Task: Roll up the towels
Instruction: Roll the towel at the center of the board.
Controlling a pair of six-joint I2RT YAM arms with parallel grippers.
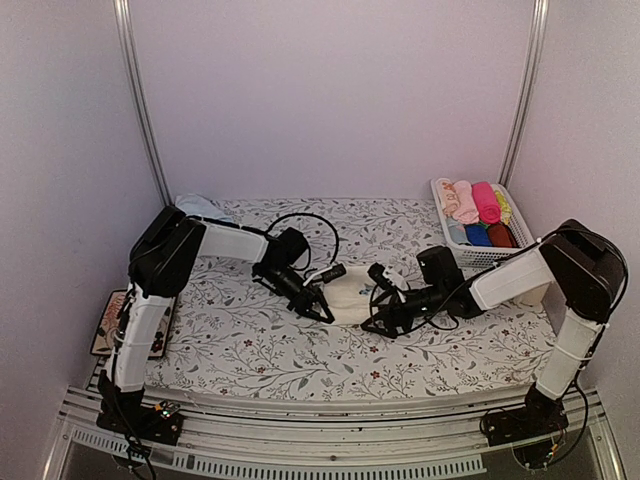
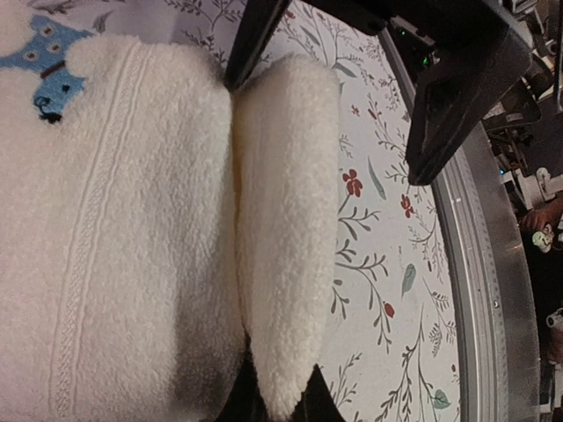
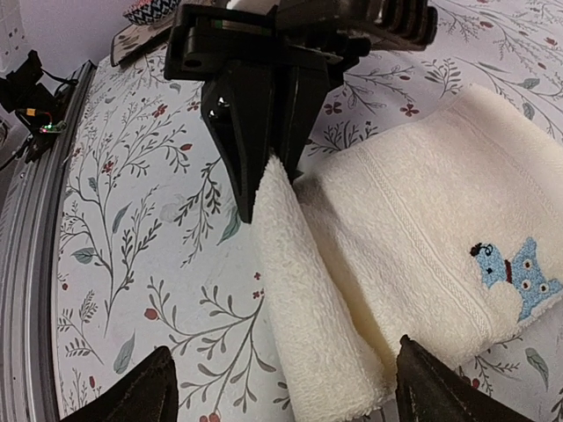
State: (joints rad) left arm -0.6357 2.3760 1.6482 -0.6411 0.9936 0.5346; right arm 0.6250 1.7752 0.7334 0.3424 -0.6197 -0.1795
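Two dark fingers of the left gripper (image 3: 262, 185) are clenched on a raised ridge of the cream towel (image 2: 132, 246), pinching its near long edge where it is turned up and over into a first thick fold (image 2: 286, 220). The right gripper (image 3: 286, 378) sits at the other end of that ridge, fingers spread wide on either side of it and grasping nothing. The rest of the towel lies flat on the flowered table cover (image 1: 250, 350), midway between the two arms, with a small blue stitched animal (image 3: 519, 272) near one corner. By my reading the rolling has barely begun: one turn is formed and most of the cloth is unrolled. A pale bluish cloth (image 1: 200, 207) at the back left, behind the left arm and well apart, looks like the second towel, not yet touched, though its shape is hard to make out. A white basket (image 1: 485, 257) at the back right holds small rolled cloths (image 1: 485, 203) in pink, blue and maroon, clear of the work. The likeliest hindrance is crowding: both grippers face each other closely along one short ridge, with black cables looping just behind.
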